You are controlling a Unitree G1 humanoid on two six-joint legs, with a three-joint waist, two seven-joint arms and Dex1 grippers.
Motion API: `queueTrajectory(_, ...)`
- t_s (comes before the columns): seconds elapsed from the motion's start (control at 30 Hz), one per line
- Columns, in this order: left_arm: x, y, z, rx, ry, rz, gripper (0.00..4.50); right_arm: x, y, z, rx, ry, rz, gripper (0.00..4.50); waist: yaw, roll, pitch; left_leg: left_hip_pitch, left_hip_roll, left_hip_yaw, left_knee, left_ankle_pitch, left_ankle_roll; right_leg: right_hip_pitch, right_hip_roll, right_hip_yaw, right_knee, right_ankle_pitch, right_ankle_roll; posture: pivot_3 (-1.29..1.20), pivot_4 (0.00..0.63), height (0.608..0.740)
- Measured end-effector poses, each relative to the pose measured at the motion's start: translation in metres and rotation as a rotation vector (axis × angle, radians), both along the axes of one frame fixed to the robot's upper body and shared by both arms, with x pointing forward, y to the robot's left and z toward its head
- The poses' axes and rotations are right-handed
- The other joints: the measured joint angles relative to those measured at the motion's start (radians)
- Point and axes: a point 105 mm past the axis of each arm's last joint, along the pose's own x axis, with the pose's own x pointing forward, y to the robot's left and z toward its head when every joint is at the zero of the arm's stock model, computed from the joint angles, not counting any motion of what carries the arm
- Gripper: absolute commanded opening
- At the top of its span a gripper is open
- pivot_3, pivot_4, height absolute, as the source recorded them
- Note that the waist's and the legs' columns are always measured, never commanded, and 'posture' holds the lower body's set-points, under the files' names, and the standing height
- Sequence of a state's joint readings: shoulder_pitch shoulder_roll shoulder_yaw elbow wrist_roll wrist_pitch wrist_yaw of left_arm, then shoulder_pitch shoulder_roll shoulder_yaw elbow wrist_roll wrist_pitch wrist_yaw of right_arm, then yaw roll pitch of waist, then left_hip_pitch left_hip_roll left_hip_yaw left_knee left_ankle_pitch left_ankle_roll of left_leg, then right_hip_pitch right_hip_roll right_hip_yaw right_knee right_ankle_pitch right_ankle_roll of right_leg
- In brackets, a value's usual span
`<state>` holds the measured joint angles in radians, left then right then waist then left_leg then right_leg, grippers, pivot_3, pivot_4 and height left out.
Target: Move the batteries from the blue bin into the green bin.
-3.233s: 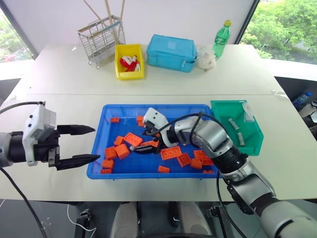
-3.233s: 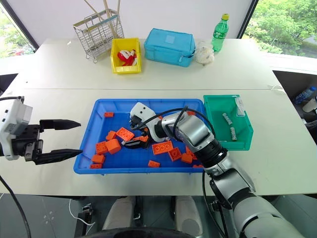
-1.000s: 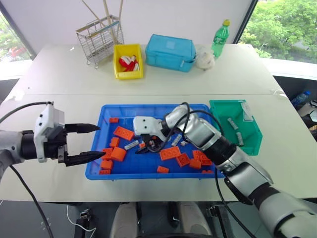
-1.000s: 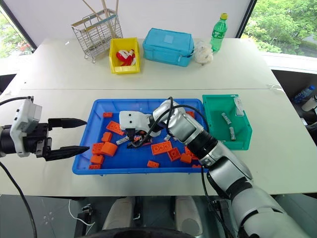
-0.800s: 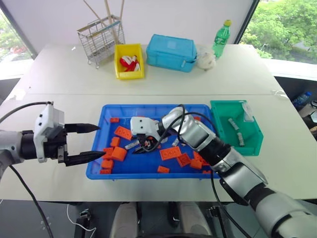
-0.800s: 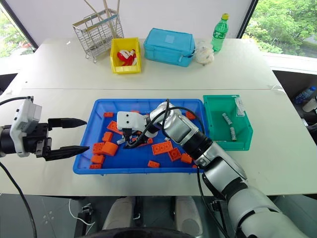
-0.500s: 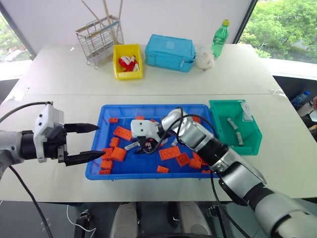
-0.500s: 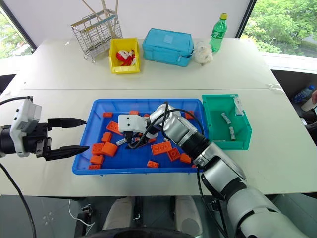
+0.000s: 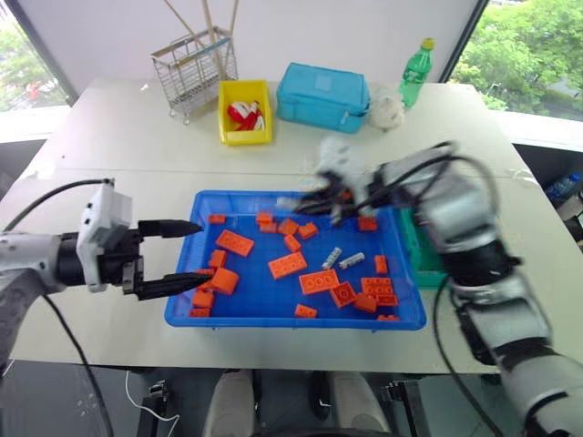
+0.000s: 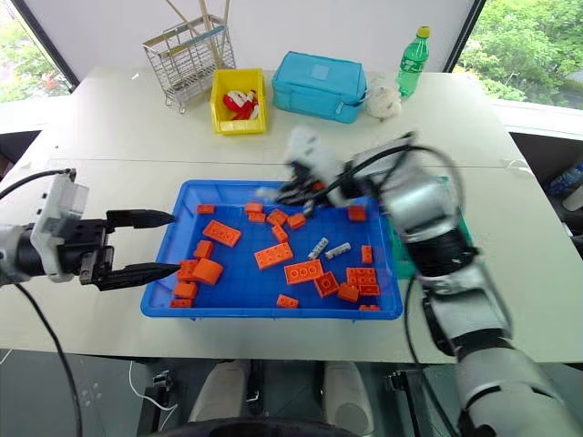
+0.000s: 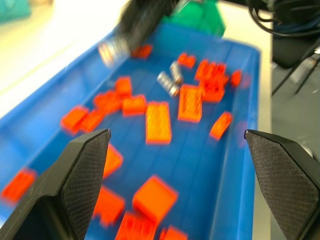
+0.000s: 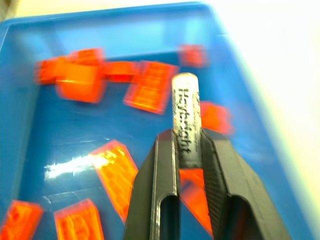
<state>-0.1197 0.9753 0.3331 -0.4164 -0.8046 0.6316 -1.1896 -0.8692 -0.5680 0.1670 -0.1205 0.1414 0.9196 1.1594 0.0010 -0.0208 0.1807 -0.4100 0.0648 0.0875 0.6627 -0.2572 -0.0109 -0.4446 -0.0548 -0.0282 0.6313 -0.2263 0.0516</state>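
One battery (image 12: 185, 118) gripped endwise, axis along fingers (image 12: 165, 165).

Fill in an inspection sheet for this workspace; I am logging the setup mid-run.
Surface: white table, blue bin near the front edge.
Job's things: one battery clamped in the right gripper above the blue bin; two batteries lie among orange bricks; green bin mostly hidden behind the right arm.
Clutter: wire rack, yellow bin, light-blue box, green bottle.
Grippers: left gripper open at the bin's left edge.
Cables: black cable on the left arm.
Surroundings: windows, trees outside.
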Motion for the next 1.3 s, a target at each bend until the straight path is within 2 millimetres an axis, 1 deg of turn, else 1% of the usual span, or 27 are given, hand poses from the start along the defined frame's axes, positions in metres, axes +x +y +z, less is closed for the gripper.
queueTrajectory(0.03,0.001,-0.004,0.001,-0.012,-0.004,-0.017,4.5,0.0,-0.015,0.002,0.013,0.006,-0.061,0.13,0.0,0.0,0.0,0.0,0.0,0.0,0.0,0.0,0.0,0.0,0.0,0.0,0.0,0.0,0.0,0.0,0.15,0.736)
queueTrajectory(0.1,0.003,-0.014,0.004,-0.033,-0.016,-0.058,4.5,-0.003,-0.058,-0.004,0.002,0.032,-0.217,0.13,0.007,0.0,0.0,0.0,0.0,-0.001,0.0,0.0,0.0,0.0,0.0,-0.001,0.0,0.0,0.0,0.0,0.15,0.736)
queueTrajectory(0.13,0.004,-0.017,0.003,-0.037,-0.01,-0.073,4.5,-0.006,-0.083,-0.008,-0.01,0.051,-0.311,0.13,0.011,0.001,0.0,0.0,-0.001,-0.001,0.0,0.0,0.0,0.0,0.0,-0.001,0.0,0.0,0.0,0.0,0.15,0.736)
queueTrajectory(0.17,0.005,-0.018,0.002,-0.04,-0.003,-0.083,4.5,-0.008,-0.103,-0.01,-0.015,0.064,-0.39,0.13,0.01,0.001,0.001,0.0,-0.001,0.0,0.0,0.0,0.0,0.0,0.0,0.0,-0.001,0.0,0.0,0.0,0.15,0.736)
queueTrajectory(0.23,0.009,-0.022,-0.001,-0.041,0.005,-0.101,4.5,-0.018,-0.13,-0.01,-0.027,0.061,-0.49,0.13,0.006,0.001,0.001,0.0,-0.001,0.0,0.0,0.0,0.0,0.0,0.001,0.0,-0.001,0.0,0.0,0.0,0.15,0.736)
queueTrajectory(0.3,0.012,-0.025,-0.002,-0.044,0.004,-0.123,4.5,-0.027,-0.147,-0.014,-0.047,0.058,-0.553,0.13,-0.001,0.001,0.001,0.001,0.0,-0.001,0.0,0.0,0.0,0.0,0.003,0.001,-0.001,0.0,0.0,0.0,0.15,0.736)
queueTrajectory(0.4,0.018,-0.028,-0.005,-0.045,0.006,-0.137,4.5,-0.039,-0.167,-0.031,-0.066,0.091,-0.636,0.13,-0.009,0.001,0.001,0.001,0.001,-0.003,0.0,0.0,0.001,0.001,0.004,0.001,0.0,0.0,0.0,0.0,0.15,0.736)
queueTrajectory(0.47,0.02,-0.03,-0.006,-0.048,0.003,-0.142,4.5,-0.044,-0.174,-0.04,-0.073,0.111,-0.672,1.16,-0.016,0.001,0.001,0.001,0.001,-0.002,0.0,0.0,0.001,0.001,0.005,0.002,0.0,0.0,0.0,0.0,0.15,0.736)
queueTrajectory(0.5,0.021,-0.031,-0.007,-0.05,0.004,-0.145,4.5,-0.045,-0.175,-0.043,-0.075,0.113,-0.681,1.45,-0.017,0.001,0.001,0.001,0.001,-0.002,0.0,0.0,0.001,0.001,0.005,0.002,0.0,0.0,0.0,0.0,0.15,0.736)
queueTrajectory(0.6,0.021,-0.033,-0.009,-0.056,0.01,-0.158,4.5,-0.044,-0.171,-0.044,-0.088,0.08,-0.663,2.85,-0.018,0.001,0.001,0.001,0.001,-0.003,0.0,0.0,0.001,0.001,0.005,0.002,0.0,0.0,0.0,0.0,0.15,0.736)
queueTrajectory(0.67,0.02,-0.034,-0.01,-0.055,0.015,-0.165,4.5,-0.039,-0.163,-0.038,-0.083,0.051,-0.627,2.85,-0.019,0.001,0.001,0.001,0.001,-0.003,0.0,0.0,0.001,0.001,0.005,0.002,0.0,0.0,0.0,0.0,0.15,0.736)
queueTrajectory(0.7,0.02,-0.035,-0.01,-0.056,0.015,-0.167,4.5,-0.033,-0.154,-0.027,-0.073,0.011,-0.598,2.85,-0.021,0.001,0.001,0.001,0.001,-0.003,0.0,0.0,0.001,0.0,0.005,0.003,0.0,0.0,0.0,0.0,0.15,0.736)
queueTrajectory(0.73,0.02,-0.035,-0.01,-0.056,0.013,-0.17,4.5,-0.026,-0.143,-0.016,-0.048,-0.032,-0.57,2.85,-0.023,0.001,0.001,0.001,0.001,-0.003,0.0,0.0,0.001,0.0,0.006,0.003,0.0,0.0,0.0,0.0,0.15,0.736)
queueTrajectory(0.77,0.021,-0.036,-0.009,-0.057,0.009,-0.173,4.5,-0.019,-0.13,-0.002,-0.008,-0.081,-0.54,2.85,-0.025,0.001,0.001,0.001,0.002,-0.003,0.0,0.0,0.001,0.0,0.006,0.003,0.0,0.0,0.0,0.0,0.15,0.736)
queueTrajectory(0.8,0.021,-0.037,-0.008,-0.058,0.004,-0.178,4.5,-0.014,-0.116,0.007,0.021,-0.112,-0.505,2.85,-0.023,0.001,0.001,0.001,0.002,-0.004,0.0,0.0,0.001,0.001,0.007,0.003,0.0,0.0,-0.001,0.0,0.15,0.736)
queueTrajectory(0.83,0.021,-0.038,-0.007,-0.06,-0.002,-0.183,4.5,-0.012,-0.103,0.01,0.038,-0.119,-0.47,2.85,-0.02,0.001,0.001,0.001,0.002,-0.004,0.0,0.0,0.001,0.001,0.007,0.002,0.0,0.0,-0.001,0.0,0.15,0.736)
queueTrajectory(0.87,0.021,-0.039,-0.007,-0.059,-0.003,-0.185,4.5,-0.012,-0.088,0.007,0.039,-0.107,-0.426,2.85,-0.017,0.0,0.001,0.001,0.002,-0.005,-0.001,0.0,0.001,0.001,0.008,0.001,0.0,0.0,-0.001,0.0,0.15,0.736)
queueTrajectory(0.97,0.021,-0.041,-0.008,-0.065,0.0,-0.19,4.5,-0.018,-0.045,-0.026,0.023,0.003,-0.302,2.85,-0.009,0.0,0.001,-0.001,0.002,-0.006,-0.001,0.0,0.001,0.0,0.007,0.0,0.0,0.0,0.0,0.0,0.15,0.736)
queueTrajectory(1.03,0.021,-0.043,-0.009,-0.064,0.004,-0.192,4.5,-0.021,-0.028,-0.042,0.002,0.05,-0.266,2.85,-0.01,0.0,0.001,-0.002,0.001,-0.005,0.0,0.0,0.001,0.0,0.006,0.0,0.0,0.0,0.0,0.0,0.15,0.736)
queueTrajectory(1.07,0.021,-0.043,-0.01,-0.062,0.005,-0.189,4.5,-0.023,-0.021,-0.049,-0.016,0.066,-0.249,3.11,-0.011,0.0,0.001,-0.002,0.001,-0.005,0.0,0.0,0.001,0.0,0.005,0.0,0.0,0.0,0.0,0.0,0.15,0.736)
queueTrajectory(1.13,0.022,-0.043,-0.01,-0.061,0.005,-0.185,4.5,-0.026,-0.014,-0.06,-0.048,0.081,-0.232,3.74,-0.011,0.0,0.001,-0.002,0.001,-0.005,0.001,0.0,0.001,0.0,0.005,0.0,-0.001,0.0,0.0,0.0,0.15,0.736)
queueTrajectory(1.17,0.022,-0.043,-0.01,-0.061,0.005,-0.184,4.5,-0.027,-0.013,-0.065,-0.063,0.086,-0.234,4.19,-0.011,0.0,0.001,-0.002,0.001,-0.005,0.002,0.0,0.001,0.001,0.005,0.0,-0.001,0.0,0.0,0.0,0.15,0.736)
queueTrajectory(1.2,0.021,-0.043,-0.011,-0.06,0.005,-0.184,4.5,-0.027,-0.012,-0.069,-0.075,0.09,-0.237,4.44,-0.011,0.0,0.001,-0.002,0.001,-0.005,0.002,0.0,0.001,0.001,0.005,0.0,0.0,0.0,0.0,0.0,0.15,0.736)
queueTrajectory(1.3,0.021,-0.043,-0.01,-0.059,0.004,-0.184,4.5,-0.03,-0.011,-0.081,-0.11,0.109,-0.238,4.44,-0.012,0.0,0.001,-0.001,0.001,-0.005,0.002,0.0,0.001,0.001,0.005,0.0,0.0,0.0,-0.001,0.0,0.15,0.736)
